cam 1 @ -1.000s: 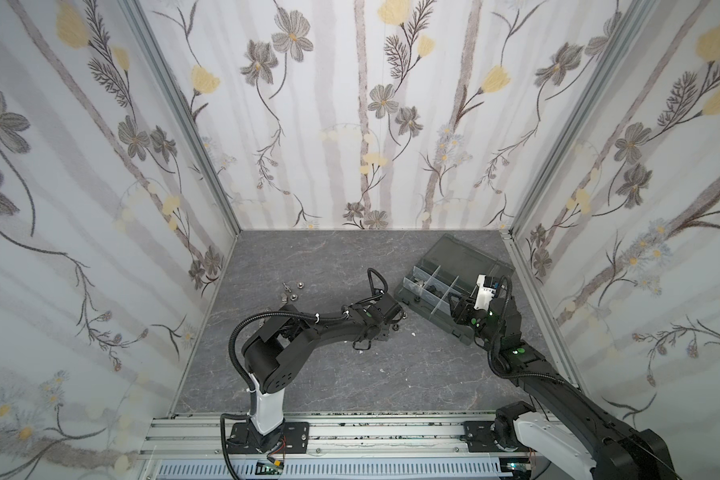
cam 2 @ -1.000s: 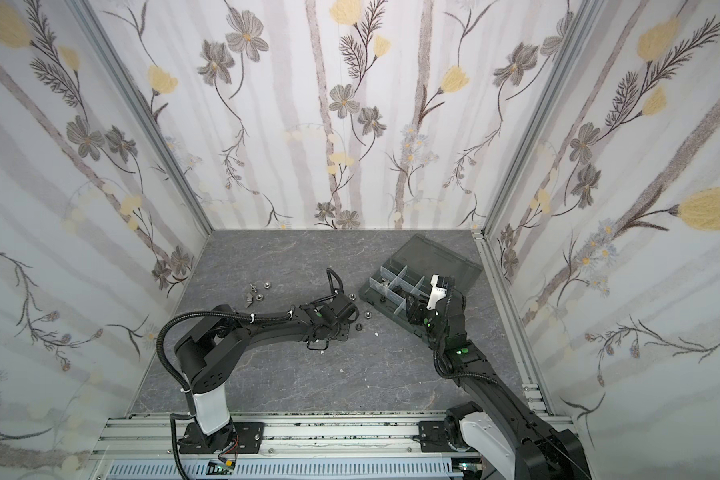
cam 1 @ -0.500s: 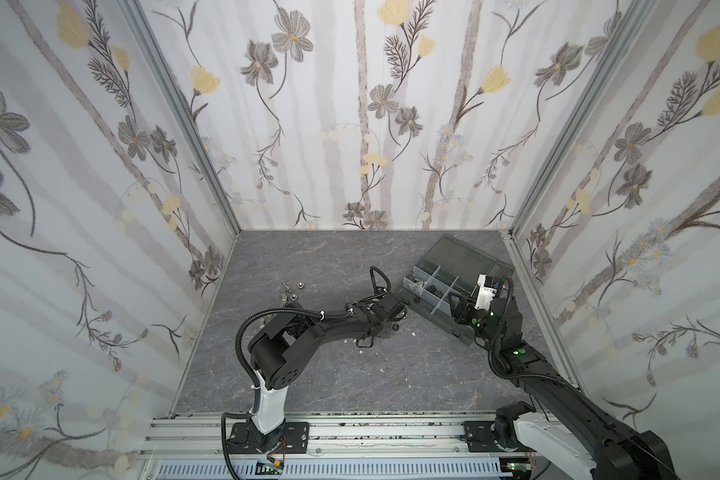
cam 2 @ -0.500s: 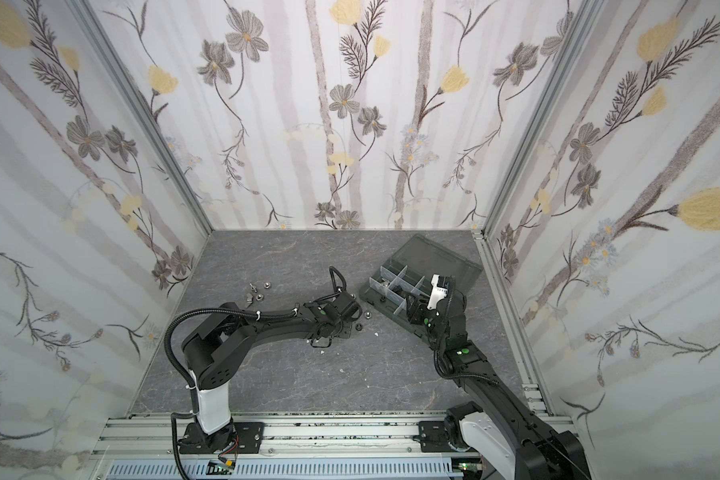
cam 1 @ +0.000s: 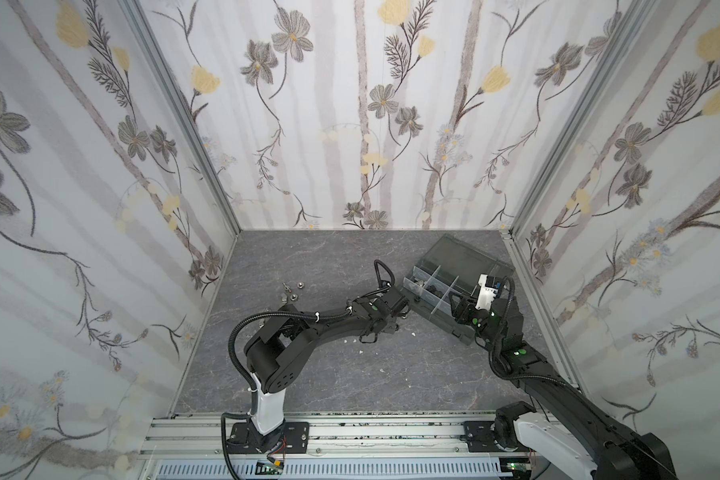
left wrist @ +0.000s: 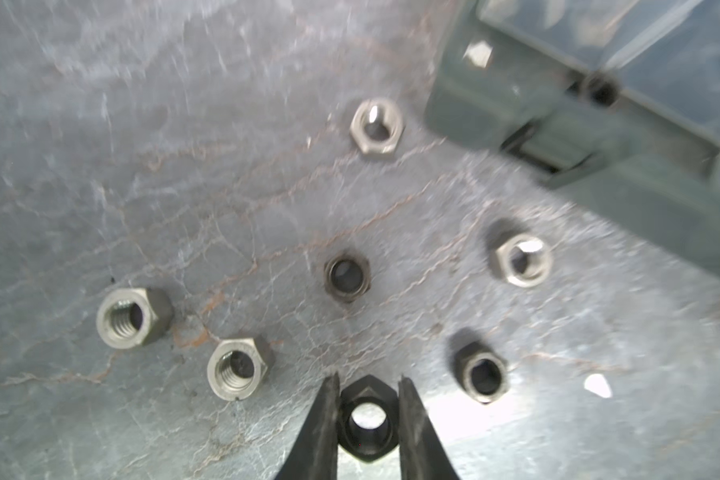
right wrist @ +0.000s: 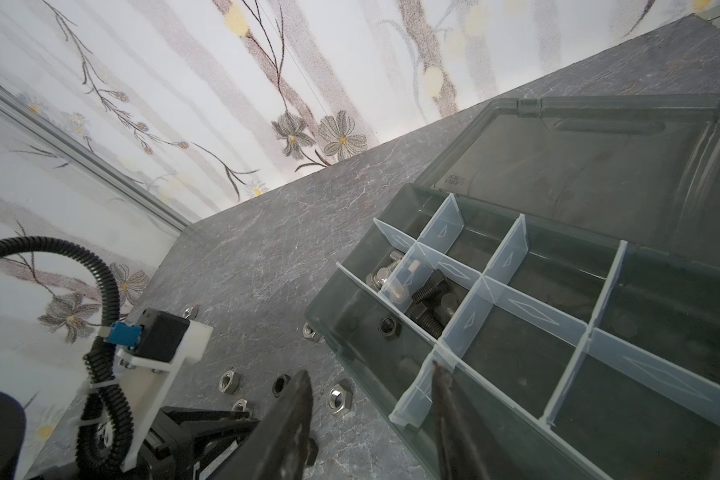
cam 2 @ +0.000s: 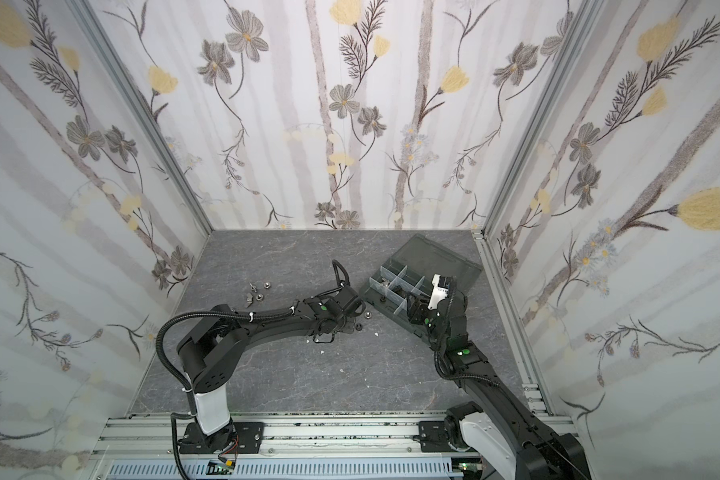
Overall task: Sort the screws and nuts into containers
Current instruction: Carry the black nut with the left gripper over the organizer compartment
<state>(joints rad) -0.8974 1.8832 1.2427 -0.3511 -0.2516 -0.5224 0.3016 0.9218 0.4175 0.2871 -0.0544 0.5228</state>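
Observation:
My left gripper [left wrist: 368, 377] is shut on a black nut [left wrist: 366, 390], its fingers pressed on two flats, low over the table. Several more nuts lie loose ahead of it, among them a silver nut [left wrist: 377, 124] and a black nut [left wrist: 347, 276]. The organizer box [right wrist: 323, 309] stands open at the back right. Its containers hold silver screws [right wrist: 385, 274], black screws [right wrist: 429, 299] and one black nut [right wrist: 388, 328]. My right gripper [right wrist: 371, 374] is open, its jaws held well above the box. In both top views the left gripper [cam 1: 395, 323] sits just left of the box.
A small cluster of screws and nuts [cam 1: 289, 291] lies toward the left wall. The box's smoky lid [cam 1: 462, 259] lies folded back toward the rear wall. White specks [cam 1: 412, 334] dot the table. Patterned walls close in three sides.
The left gripper's jaws have closed onto the black nut, and the left arm has shifted slightly toward the box. The right arm has not moved.

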